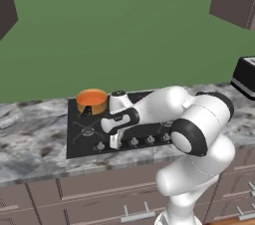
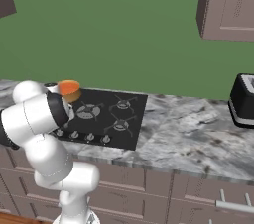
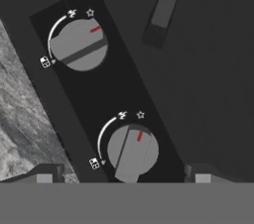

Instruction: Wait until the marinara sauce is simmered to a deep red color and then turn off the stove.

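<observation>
Hand view looked straight down on the stove's black knob strip. Nearest, the gripper hung with its two dark fingertips spread wide apart at 7 and 5 o'clock, holding nothing, one on each side of the near knob. That knob's red mark pointed to about 1 o'clock, toward a small star symbol. Further up the strip, at 11 o'clock, sat the far knob, its red mark aimed toward 2 o'clock. A grey grate bar crossed the dark cooktop at 1 o'clock, and marbled counter showed at 9 o'clock beside the strip.

From the left base camera, the white arm bent low over the stove's front edge, its big elbow covering the right-hand knobs and burners. The gripper pointed down just above the knob row. Behind it, at the stove's back left corner, stood the orange pot with the sauce, a smooth orange-red disc. A black toaster stood well apart at 3 o'clock on the counter.

From the right base camera, the arm's shoulder hid the stove's left edge, and the sauce peeked out just behind it. Drawers ran below the counter, and a wall cabinet hung at 1 o'clock against the green wall.
</observation>
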